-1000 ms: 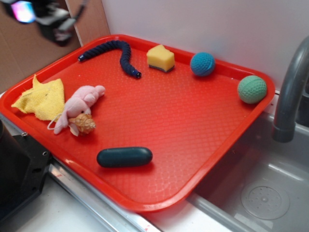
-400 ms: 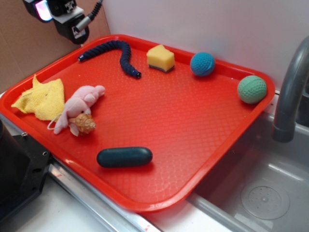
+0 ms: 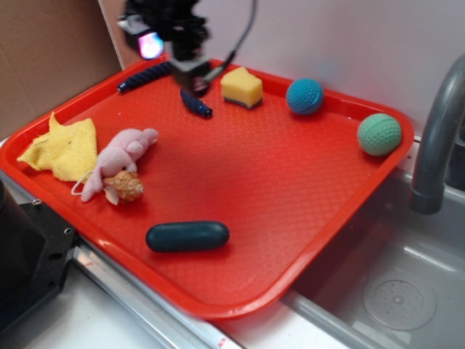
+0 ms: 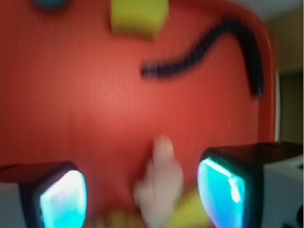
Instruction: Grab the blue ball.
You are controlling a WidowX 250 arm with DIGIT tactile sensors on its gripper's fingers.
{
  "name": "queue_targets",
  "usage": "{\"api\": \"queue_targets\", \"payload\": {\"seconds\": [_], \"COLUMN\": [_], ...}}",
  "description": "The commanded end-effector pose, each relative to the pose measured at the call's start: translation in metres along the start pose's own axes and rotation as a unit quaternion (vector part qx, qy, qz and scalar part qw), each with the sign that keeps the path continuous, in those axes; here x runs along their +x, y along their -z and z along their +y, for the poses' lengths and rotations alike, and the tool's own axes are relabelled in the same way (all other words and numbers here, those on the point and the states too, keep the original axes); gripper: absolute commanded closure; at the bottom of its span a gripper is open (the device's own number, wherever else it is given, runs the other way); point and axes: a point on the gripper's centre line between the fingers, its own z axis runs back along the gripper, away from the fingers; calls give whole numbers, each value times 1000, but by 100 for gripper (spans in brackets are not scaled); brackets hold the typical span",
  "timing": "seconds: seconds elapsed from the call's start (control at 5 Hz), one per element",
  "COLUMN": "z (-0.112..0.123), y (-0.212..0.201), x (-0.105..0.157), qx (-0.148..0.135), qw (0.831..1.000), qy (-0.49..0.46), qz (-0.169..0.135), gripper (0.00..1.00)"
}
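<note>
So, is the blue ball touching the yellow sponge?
No, in the exterior view the blue ball sits apart from the yellow sponge, with bare red tray between them.

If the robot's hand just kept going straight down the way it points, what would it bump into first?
Probably the dark blue rope, or bare red tray beside it. The hand hangs above the rope's end in the exterior view, but depth is hard to judge. Its fingers stand apart, holding nothing.
</note>
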Motion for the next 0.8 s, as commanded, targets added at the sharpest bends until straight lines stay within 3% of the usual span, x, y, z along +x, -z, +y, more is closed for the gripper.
{"api": "queue_targets", "payload": {"seconds": [0.0, 0.2, 0.6], "z": [-24, -37, -64], "y": [9, 12, 30], "x": [56, 71, 94], "qx": [-35, -56, -48], "qw": [990, 982, 981], "qy": [18, 47, 92], "qz": [-132, -171, -163], "gripper": [0, 0, 0]}}
